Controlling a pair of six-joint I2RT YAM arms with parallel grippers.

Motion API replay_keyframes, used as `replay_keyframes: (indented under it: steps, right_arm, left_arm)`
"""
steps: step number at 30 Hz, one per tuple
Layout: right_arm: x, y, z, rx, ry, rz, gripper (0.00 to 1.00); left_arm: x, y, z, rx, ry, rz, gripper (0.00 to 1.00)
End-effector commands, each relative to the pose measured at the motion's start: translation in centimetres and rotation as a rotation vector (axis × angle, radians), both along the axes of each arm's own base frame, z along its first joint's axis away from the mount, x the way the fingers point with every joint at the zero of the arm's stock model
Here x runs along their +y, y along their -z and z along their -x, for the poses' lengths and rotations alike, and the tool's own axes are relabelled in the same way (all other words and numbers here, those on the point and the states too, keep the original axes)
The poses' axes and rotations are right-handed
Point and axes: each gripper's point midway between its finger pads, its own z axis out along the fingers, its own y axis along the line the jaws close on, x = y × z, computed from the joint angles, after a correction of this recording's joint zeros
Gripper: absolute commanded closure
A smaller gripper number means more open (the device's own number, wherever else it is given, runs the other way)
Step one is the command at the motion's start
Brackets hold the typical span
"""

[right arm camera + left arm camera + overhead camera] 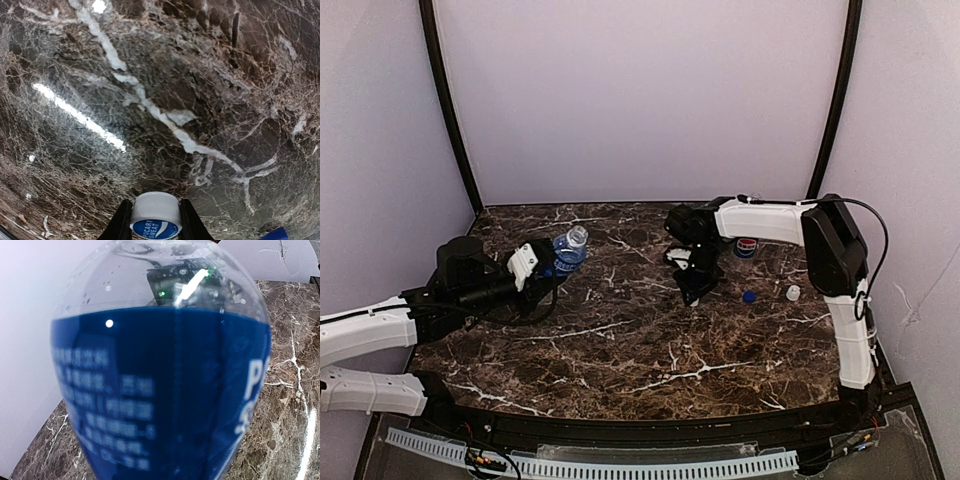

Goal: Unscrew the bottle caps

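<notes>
My left gripper (546,264) is shut on a clear bottle with a blue label (568,252), lifted over the left of the table with its open neck pointing up and to the right. In the left wrist view this bottle (165,390) fills the frame and hides the fingers. My right gripper (692,287) points down over the table's middle. It is shut on a pale cap with a blue Pocari Sweat top (156,209), held between the black fingers (120,225). A dark blue cap (748,296) and a white cap (793,293) lie on the table to the right.
A small bottle with a Pepsi label (745,247) stands behind the right arm's forearm. The dark blue cap (274,234) shows at the bottom right edge of the right wrist view. The marble table (640,360) is enclosed by pale walls at the back and sides.
</notes>
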Motion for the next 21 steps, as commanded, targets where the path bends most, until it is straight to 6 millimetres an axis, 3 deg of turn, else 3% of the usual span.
replay_keyframes:
  steps: [1, 4, 8, 11, 13, 15, 19, 21]
  right_arm:
    - [-0.4, 0.8, 0.4, 0.017, 0.01, 0.04, 0.91]
    - [-0.4, 1.1, 0.5, 0.024, 0.006, 0.045, 0.79]
    - [-0.1, 0.7, 0.3, 0.014, 0.004, 0.041, 0.52]
    - [0.6, -0.9, 0.0, -0.021, -0.003, 0.018, 0.36]
    - [1.2, -2.9, -0.6, -0.065, -0.01, -0.015, 0.33]
    - [2.3, -6.5, -1.4, -0.141, -0.041, -0.071, 0.03]
    - [6.3, -17.5, -2.6, -0.487, -0.196, -0.269, 0.02]
    - [9.4, -23.6, -0.5, -0.664, -0.34, -0.477, 0.04]
  left_arm:
    - [-0.1, -0.6, -0.1, -0.027, 0.005, 0.018, 0.76]
    - [-0.2, -0.8, -0.2, -0.032, 0.006, 0.019, 0.76]
    - [-0.4, -1.0, -0.2, -0.034, 0.015, 0.019, 0.76]
    - [-0.5, -1.0, -0.1, -0.031, 0.025, 0.02, 0.76]
    - [-0.6, -1.1, 0.0, -0.03, 0.031, 0.025, 0.76]
    - [-0.8, -1.2, 0.2, -0.023, 0.046, 0.034, 0.76]
    - [-1.5, -2.0, 1.0, 0.001, 0.098, 0.081, 0.76]
    - [-2.0, -2.5, 1.7, 0.015, 0.139, 0.105, 0.76]
